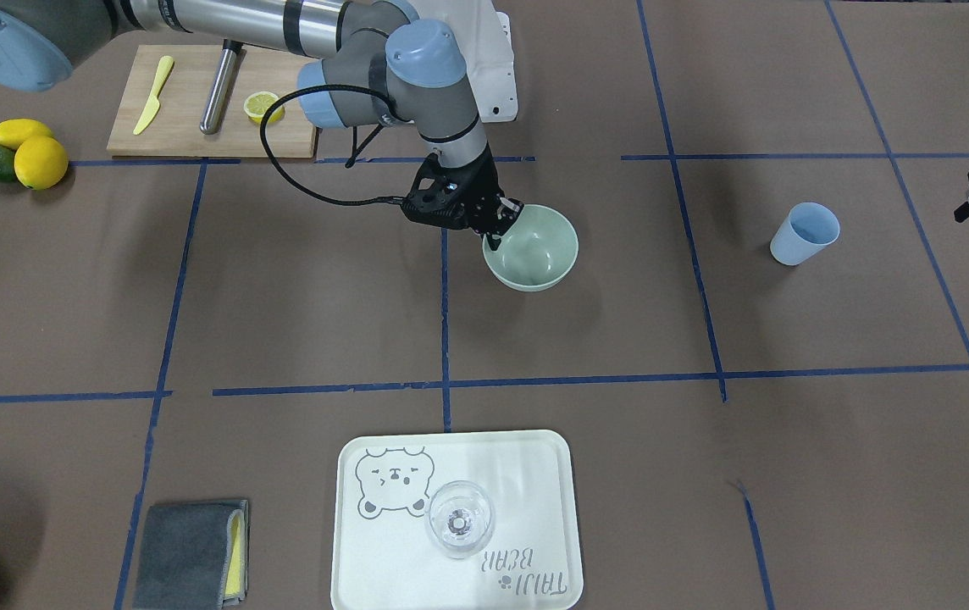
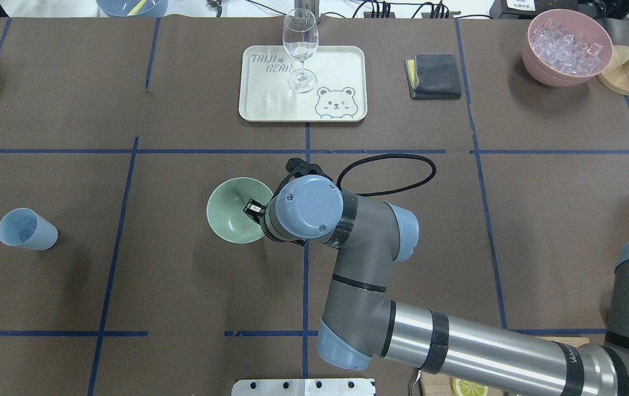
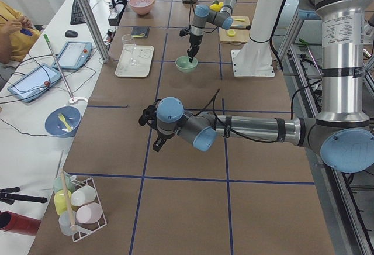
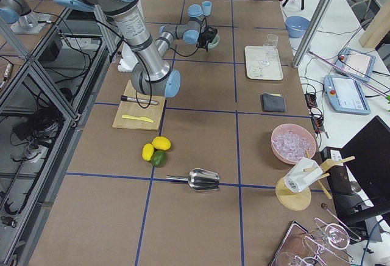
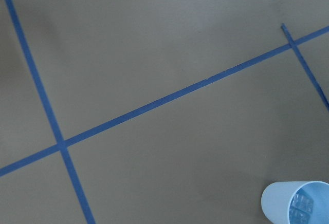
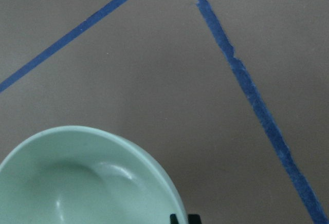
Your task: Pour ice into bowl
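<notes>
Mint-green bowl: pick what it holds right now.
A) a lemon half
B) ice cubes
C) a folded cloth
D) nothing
D: the bowl shows only its bare green inside in the front-facing, overhead and right wrist views, while the ice that can be seen lies in the pink tub.

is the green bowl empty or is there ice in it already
Empty: the overhead and right wrist views show the bowl's smooth green inside bare, with no cubes in it.
</notes>
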Controlling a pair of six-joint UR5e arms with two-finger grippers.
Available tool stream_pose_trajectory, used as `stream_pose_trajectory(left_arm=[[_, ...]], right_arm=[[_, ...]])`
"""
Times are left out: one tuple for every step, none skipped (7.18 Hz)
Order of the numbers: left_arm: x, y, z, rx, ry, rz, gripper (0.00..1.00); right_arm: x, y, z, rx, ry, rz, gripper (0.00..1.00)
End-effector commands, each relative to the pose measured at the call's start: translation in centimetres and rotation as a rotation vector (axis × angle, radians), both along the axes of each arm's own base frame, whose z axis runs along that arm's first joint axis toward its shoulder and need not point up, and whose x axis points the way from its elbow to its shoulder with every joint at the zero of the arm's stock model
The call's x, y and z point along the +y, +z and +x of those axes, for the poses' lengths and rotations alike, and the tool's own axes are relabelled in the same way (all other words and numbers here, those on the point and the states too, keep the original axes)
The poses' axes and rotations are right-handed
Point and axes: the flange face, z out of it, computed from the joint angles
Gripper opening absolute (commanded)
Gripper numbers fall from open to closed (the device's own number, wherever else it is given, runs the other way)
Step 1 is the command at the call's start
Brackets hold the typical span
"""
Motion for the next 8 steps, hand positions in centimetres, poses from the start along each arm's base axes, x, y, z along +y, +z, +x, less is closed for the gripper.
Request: stream_pose_trajectory(left_arm=[[-0.1,-2.5,1.2,0.011,0.018,0.078,1.00],[0.4,-4.5,3.7,0.069,-0.004,0.040,1.00],[1.1,-5.9,8.1,0.103,-0.062,0.041,1.00],[1.8,-6.4,11.5,0.118,-0.135,0.036,1.00],[2.5,-7.2,13.6,0.142,-0.174,0.005,1.00],[4.0,-8.8,15.5,0.217,-0.242,-0.062,1.00],[7.6,-9.6,16.7,0.218,-0.298,-0.078,1.00],[10.9,-9.8,18.5,0.198,-0.385,-0.080,1.00]], right_arm=[[-0.1,0.4,-1.0,0.019,0.003,-0.004,0.99],[0.0,0.0,-0.7,0.010,0.002,0.001,1.00],[-1.2,-2.0,1.7,-0.035,0.019,0.022,1.00],[-3.1,-3.8,5.4,-0.085,0.050,0.035,1.00],[-4.4,-3.2,10.8,-0.133,0.036,0.019,1.00],[-4.6,-1.4,15.7,-0.160,0.032,0.009,1.00],[-4.6,-0.3,16.4,-0.150,0.035,0.008,1.00],[-4.8,0.5,16.5,-0.137,0.038,0.010,1.00]])
